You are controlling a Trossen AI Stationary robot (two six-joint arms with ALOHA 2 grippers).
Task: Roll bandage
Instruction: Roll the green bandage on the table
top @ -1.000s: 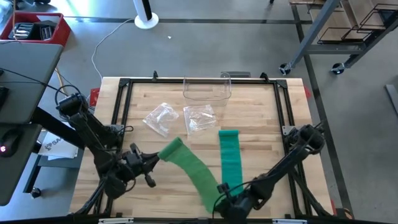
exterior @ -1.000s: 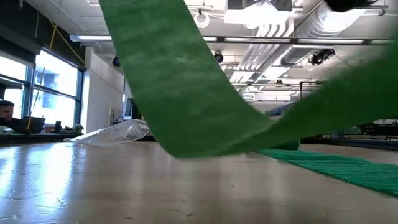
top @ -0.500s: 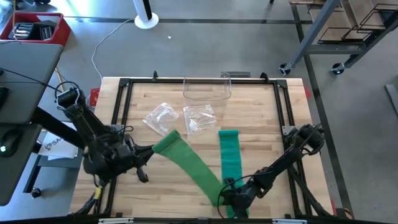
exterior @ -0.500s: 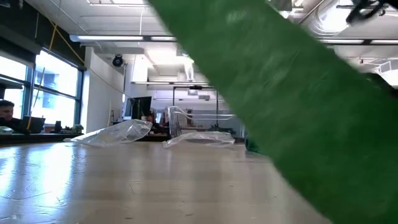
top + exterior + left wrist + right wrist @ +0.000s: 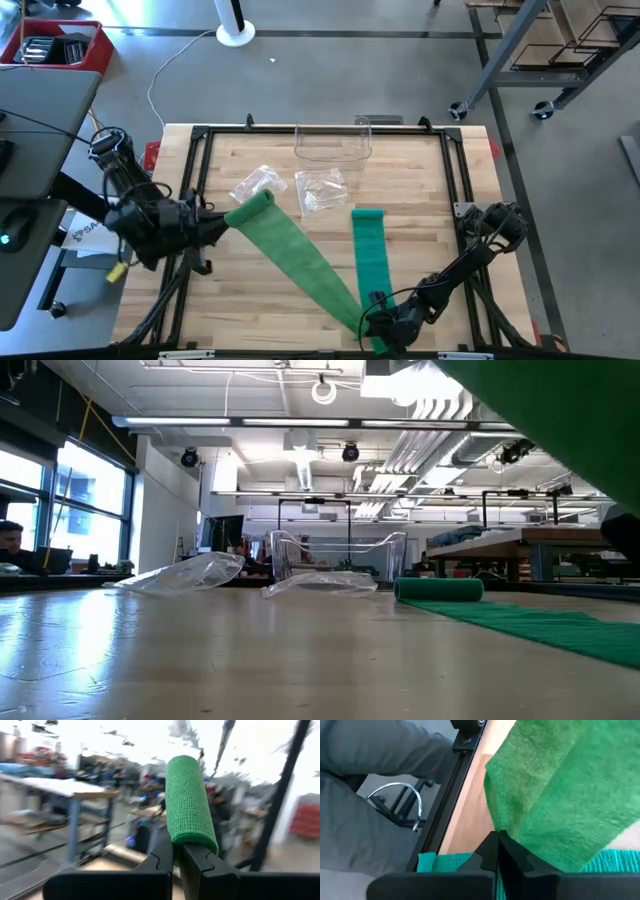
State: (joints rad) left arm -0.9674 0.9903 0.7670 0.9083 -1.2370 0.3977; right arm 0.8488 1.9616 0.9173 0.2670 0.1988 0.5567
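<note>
High view: left gripper [image 5: 222, 222] clamped on rolled end of long green fabric bandage [image 5: 300, 262], right gripper [image 5: 372, 322] pinching its fold near wooden table's [image 5: 420, 200] front edge. Mid-roll; next, probably wind inward.

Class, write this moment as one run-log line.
left gripper: shut on bandage roll | right gripper: shut on bandage fold | strip taut between

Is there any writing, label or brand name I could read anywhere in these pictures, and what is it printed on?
"SA": the only letters that can be made out, on a white sheet lying on a low stand left of the table; the rest is hidden under the left arm.
Green bandage: no print.
Clear plastic bags: no print that can be read.
Red crate: contents too small to read.
</note>
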